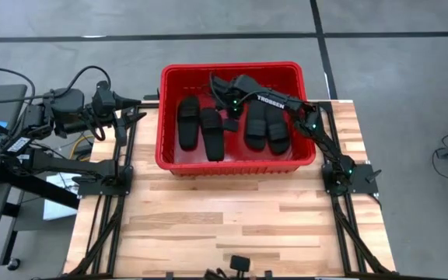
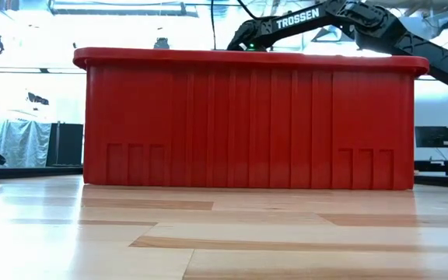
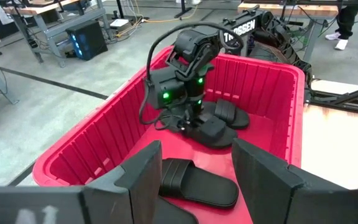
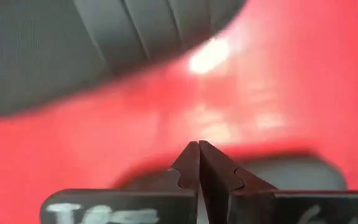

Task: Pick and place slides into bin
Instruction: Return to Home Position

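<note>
Slides [image 1: 212, 134] lie flat in bin [image 1: 232, 67], long axes across its short side.

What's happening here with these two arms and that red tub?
Two robot arms are packing sandals into a crate. All four black slides already lie inside the red bin, one pair on its left side and one pair on its right. The right gripper reaches down into the bin between the pairs, fingers shut on nothing. The left gripper waits beside the bin's left side, fingers open and empty.
</note>
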Available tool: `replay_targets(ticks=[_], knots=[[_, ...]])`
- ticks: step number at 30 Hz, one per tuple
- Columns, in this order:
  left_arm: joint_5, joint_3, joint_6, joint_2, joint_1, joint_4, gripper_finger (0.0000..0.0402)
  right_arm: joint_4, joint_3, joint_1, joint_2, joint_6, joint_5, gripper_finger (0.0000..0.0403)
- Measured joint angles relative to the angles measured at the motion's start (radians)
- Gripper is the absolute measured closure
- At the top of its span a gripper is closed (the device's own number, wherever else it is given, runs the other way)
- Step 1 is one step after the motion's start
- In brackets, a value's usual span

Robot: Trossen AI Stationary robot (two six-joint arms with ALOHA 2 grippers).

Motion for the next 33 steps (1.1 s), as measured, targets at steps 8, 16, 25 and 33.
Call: replay_targets(ticks=[8, 16, 25, 33], knots=[[0.0, 0.0, -0.004, 0.0, 0.0, 0.0, 0.0214, -0.136, -0.001, 0.024, -0.027, 0.007, 0.026, 0.0403], [-0.069, 0.0, -0.001, 0.0, 0.0, 0.0, 0.0214, -0.009, -0.001, -0.01, -0.285, 0.091, 0.04, 0.0403], [-0.199, -0.001, 0.003, -0.055, 0.0, 0.035, 0.0214, 0.202, -0.159, 0.018, -0.719, 0.152, 0.083, 0.0403], [-0.205, -0.021, 0.075, -0.191, 0.0, 0.125, 0.0214, 0.593, -0.718, 0.137, -1.147, 0.261, 0.092, 0.0403]])
